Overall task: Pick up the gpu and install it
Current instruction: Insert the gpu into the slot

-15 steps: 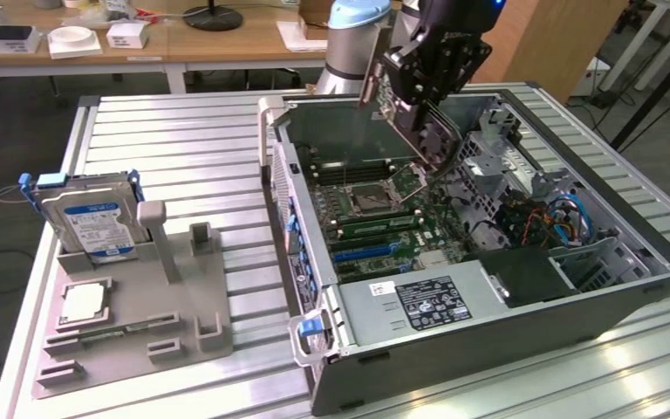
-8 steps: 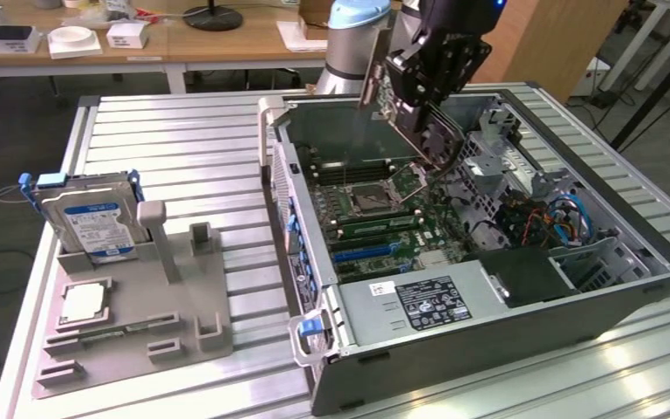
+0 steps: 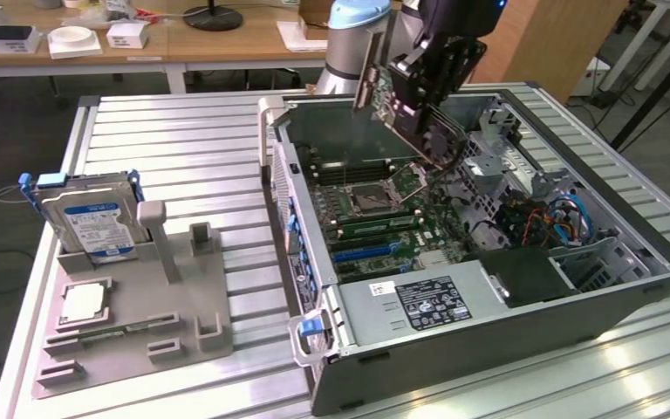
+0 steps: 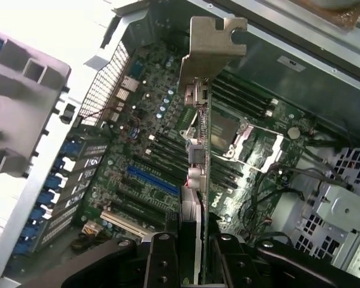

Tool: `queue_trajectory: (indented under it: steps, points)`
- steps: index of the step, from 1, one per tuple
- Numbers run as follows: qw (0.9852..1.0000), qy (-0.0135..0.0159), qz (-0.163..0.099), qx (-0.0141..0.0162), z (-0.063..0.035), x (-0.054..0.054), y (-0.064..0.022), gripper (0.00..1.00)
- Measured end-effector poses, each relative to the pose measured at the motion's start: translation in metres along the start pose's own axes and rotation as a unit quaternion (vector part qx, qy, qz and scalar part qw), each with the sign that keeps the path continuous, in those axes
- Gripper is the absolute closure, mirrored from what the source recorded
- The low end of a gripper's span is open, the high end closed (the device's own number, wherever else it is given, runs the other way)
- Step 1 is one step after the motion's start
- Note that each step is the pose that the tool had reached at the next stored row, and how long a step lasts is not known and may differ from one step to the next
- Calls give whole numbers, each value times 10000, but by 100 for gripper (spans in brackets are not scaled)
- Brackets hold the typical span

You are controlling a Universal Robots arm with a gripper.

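My gripper [image 3: 431, 70] is shut on the gpu [image 3: 411, 118], a dark circuit card with a small fan, and holds it tilted in the air over the open computer case [image 3: 614, 288]. In the wrist view the gpu [image 4: 199, 174] appears edge-on between my two black fingers [image 4: 162, 261], its silver metal bracket [image 4: 213, 48] at the far end. The card hangs above the motherboard [image 4: 144, 150], over the area beside the blue expansion slot [image 4: 153, 180] and the processor socket [image 4: 225, 135]. It is clear of the board.
A grey fixture [image 3: 137, 314] on the exterior view's left carries a blue-labelled hard drive [image 3: 93, 225], a processor chip [image 3: 85, 301] and a memory stick [image 3: 126, 330]. The case's power supply [image 3: 428, 301] and cable bundles [image 3: 544, 218] sit nearby. Desks stand behind the slatted table [image 3: 172, 148].
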State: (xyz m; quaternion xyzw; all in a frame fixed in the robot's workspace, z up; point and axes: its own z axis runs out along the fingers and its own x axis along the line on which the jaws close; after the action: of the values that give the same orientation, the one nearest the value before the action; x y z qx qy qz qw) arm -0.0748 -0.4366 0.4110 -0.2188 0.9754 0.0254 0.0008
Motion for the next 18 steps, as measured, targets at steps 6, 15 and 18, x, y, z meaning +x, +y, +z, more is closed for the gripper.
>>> queue_trajectory:
  steps: [6, 15, 18]
  points:
    - [9990, 24, -451, 29, 13, 0, -1, 72]
    - [9943, 29, -1057, 125, 43, 1, -2, 72]
    - [9921, 26, -1243, 162, 54, 1, -3, 72]
